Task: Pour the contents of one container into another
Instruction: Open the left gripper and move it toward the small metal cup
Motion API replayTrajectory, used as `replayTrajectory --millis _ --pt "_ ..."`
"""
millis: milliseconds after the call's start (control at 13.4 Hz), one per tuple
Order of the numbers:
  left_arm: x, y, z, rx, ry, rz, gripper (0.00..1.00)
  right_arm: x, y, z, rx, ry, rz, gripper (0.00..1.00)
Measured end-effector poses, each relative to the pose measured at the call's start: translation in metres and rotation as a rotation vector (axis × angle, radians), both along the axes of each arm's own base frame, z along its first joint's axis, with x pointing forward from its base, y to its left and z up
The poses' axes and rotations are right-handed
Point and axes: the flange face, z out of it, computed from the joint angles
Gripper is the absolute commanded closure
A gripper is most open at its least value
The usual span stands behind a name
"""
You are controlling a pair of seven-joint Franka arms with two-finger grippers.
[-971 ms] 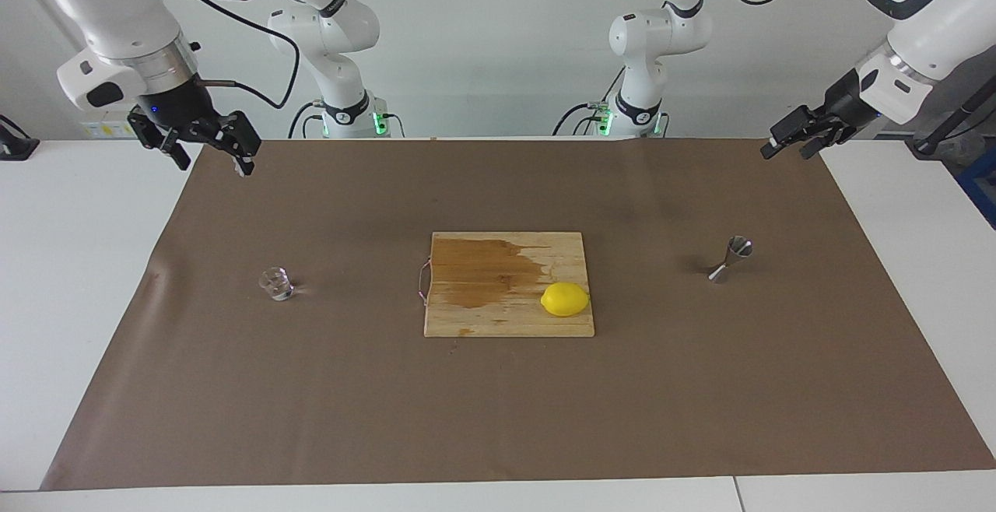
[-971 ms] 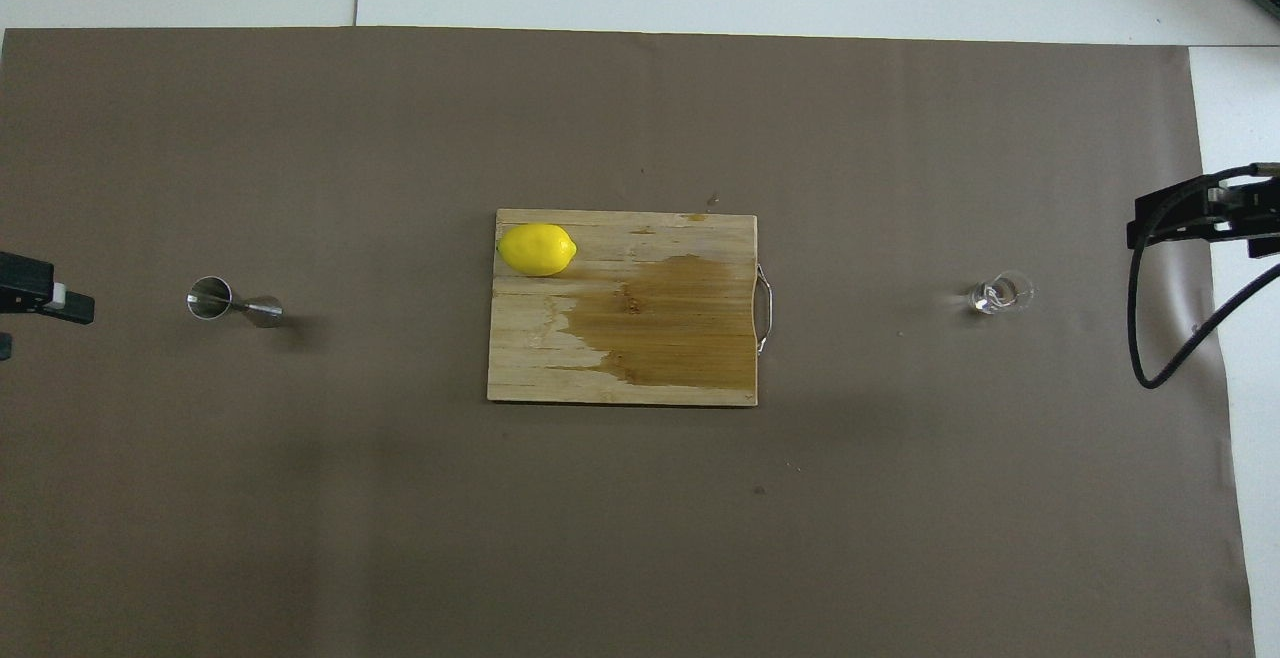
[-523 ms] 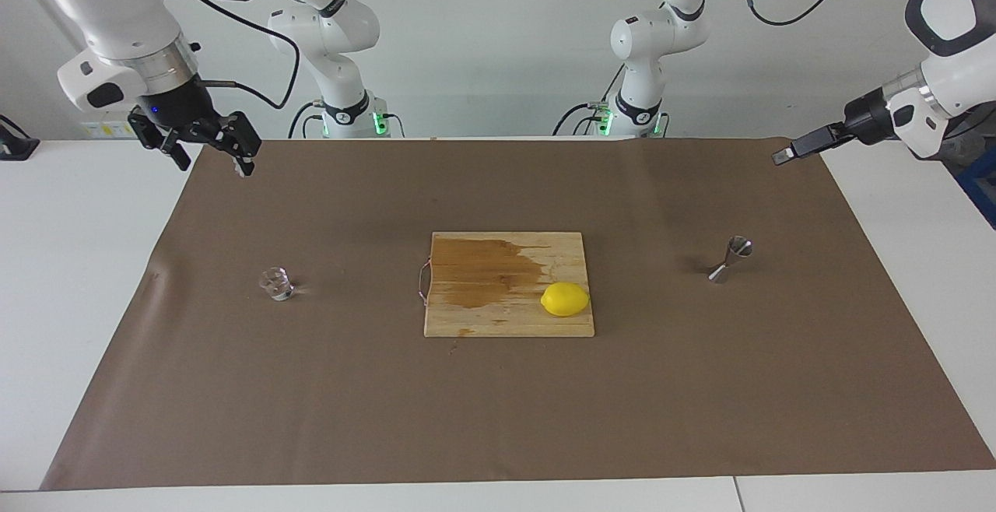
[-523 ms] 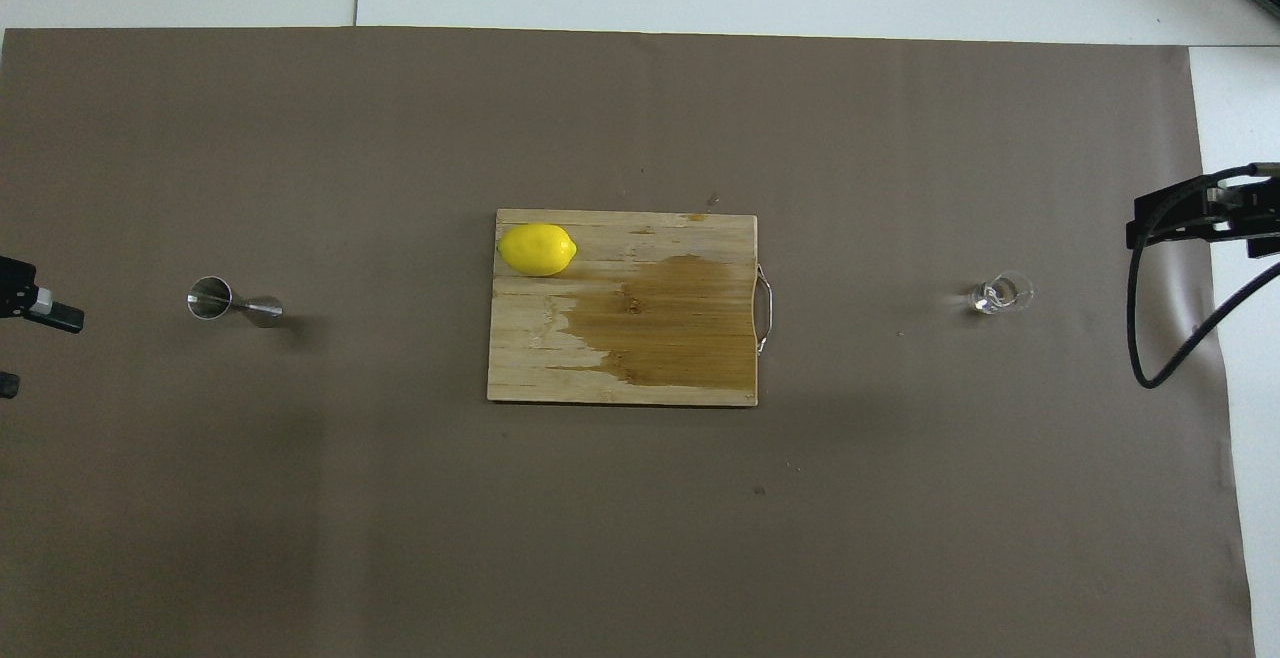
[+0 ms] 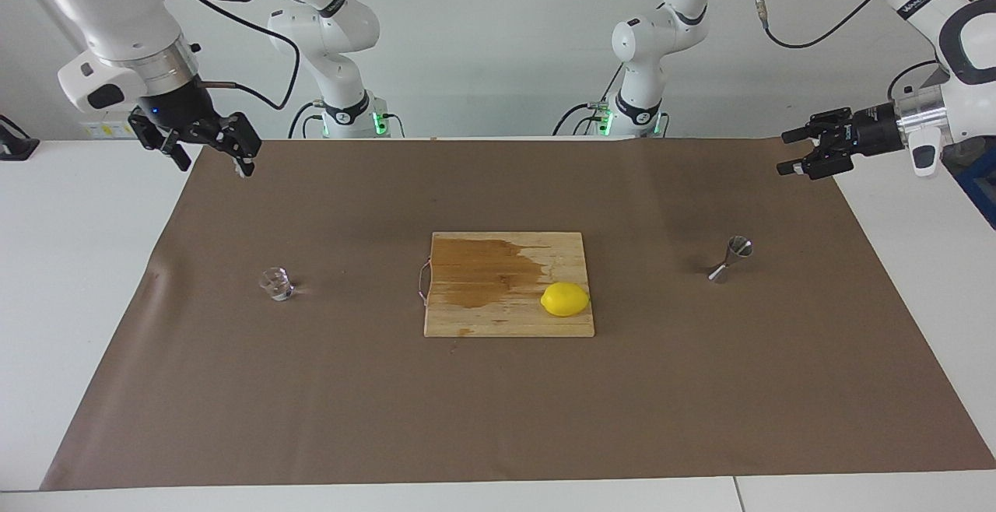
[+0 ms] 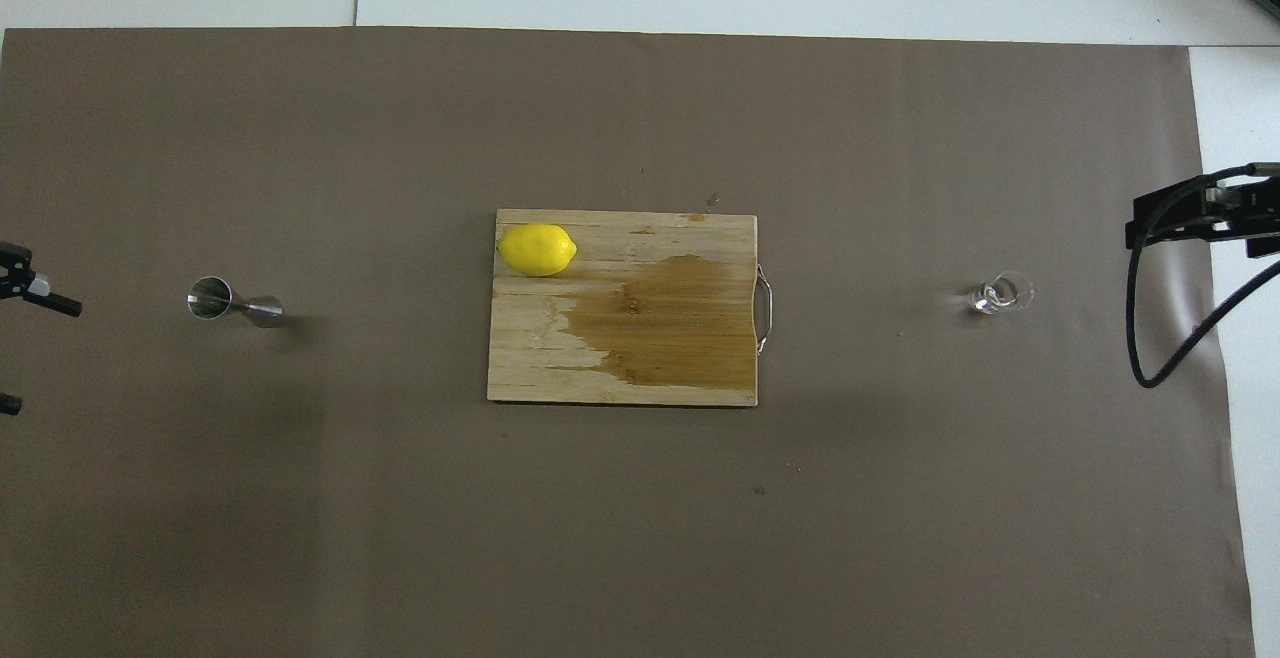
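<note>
The glass cup [image 5: 275, 283] stands upright on the brown paper [image 5: 498, 419] toward the right arm's end of the worktop [image 5: 78, 278], well below and apart from the right tool [image 5: 204, 146], which hangs open and empty over the paper's edge. Whether the cup holds liquid I cannot tell. The steel jigger [image 5: 730, 258] stands at the left arm's end, tilted or seen slantwise, well apart from the left tool [image 5: 809, 156], which hovers open and empty over that corner of the paper with its fingers pointing in toward the middle. Between the two vessels lies the cutting board [image 5: 509, 317], with a dark wet patch [image 5: 486, 271] and a lemon [image 5: 565, 299] on the corner toward the left tool.

Risks, as I judge them: the cup is tiny, clear and thick-based, so a grip set too high or off-centre could tip it or squirt it out of the fingers. The jigger's narrow waist and small foot make it easy to knock over when the cup's rim comes in, and its small mouth leaves little margin, so a fast tilt would spill onto the paper.

Room is generous: bare paper surrounds both vessels, and neither sits near the paper's edge. A carry over the board should clear the lemon.
</note>
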Motion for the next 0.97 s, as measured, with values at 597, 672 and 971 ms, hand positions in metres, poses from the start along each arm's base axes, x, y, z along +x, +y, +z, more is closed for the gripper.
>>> replayTrajectory --millis 597,672,971 --pt "0.016 0.047 -0.060 -0.038 0.262 0.258 0.00 0.001 0.000 -0.001 -0.002 0.002 0.000 0.00" --pt "0.018 0.051 -0.064 -0.070 0.264 0.273 0.00 0.001 0.000 -0.001 -0.002 0.002 0.000 0.00" --pt "0.033 0.066 -0.071 -0.201 0.233 0.379 0.00 0.001 -0.001 -0.002 -0.021 0.005 0.001 0.00"
